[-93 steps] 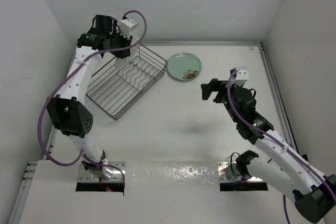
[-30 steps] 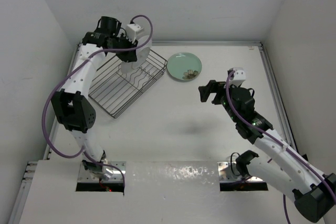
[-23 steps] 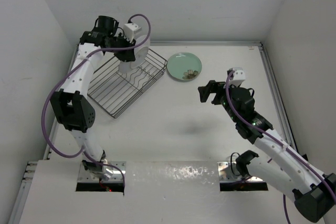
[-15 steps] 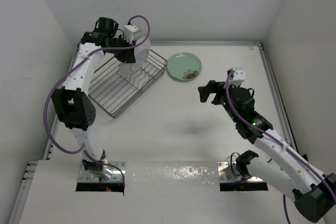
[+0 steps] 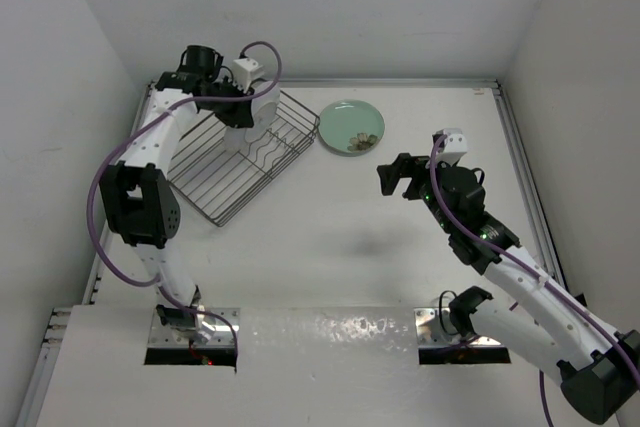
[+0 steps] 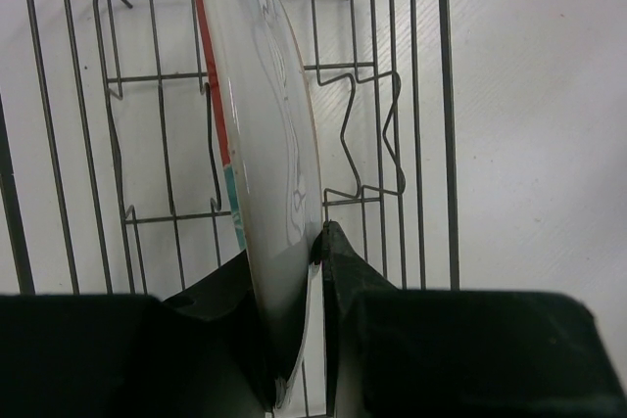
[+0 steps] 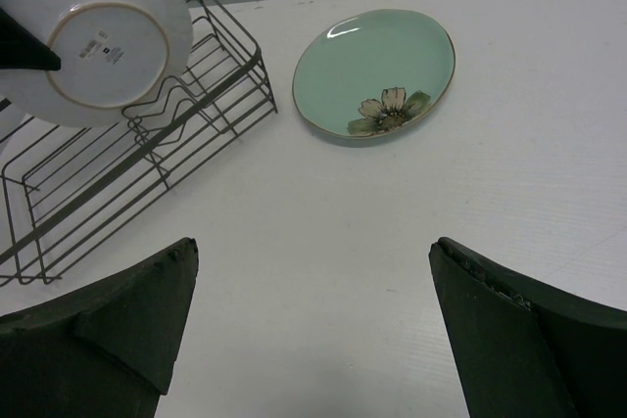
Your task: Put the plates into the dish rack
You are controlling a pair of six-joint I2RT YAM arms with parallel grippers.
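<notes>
White underside facing the right wrist camera, the red-and-teal plate (image 7: 93, 46) stands on edge over the far end of the dish rack (image 5: 238, 159). My left jaws are clamped on its rim. I can't tell whether it touches the wires. The mint-green plate (image 7: 377, 70) lies flat on the table (image 5: 330, 237), just beside the rack. My right jaws hang spread wide above the table, holding nothing.
</notes>
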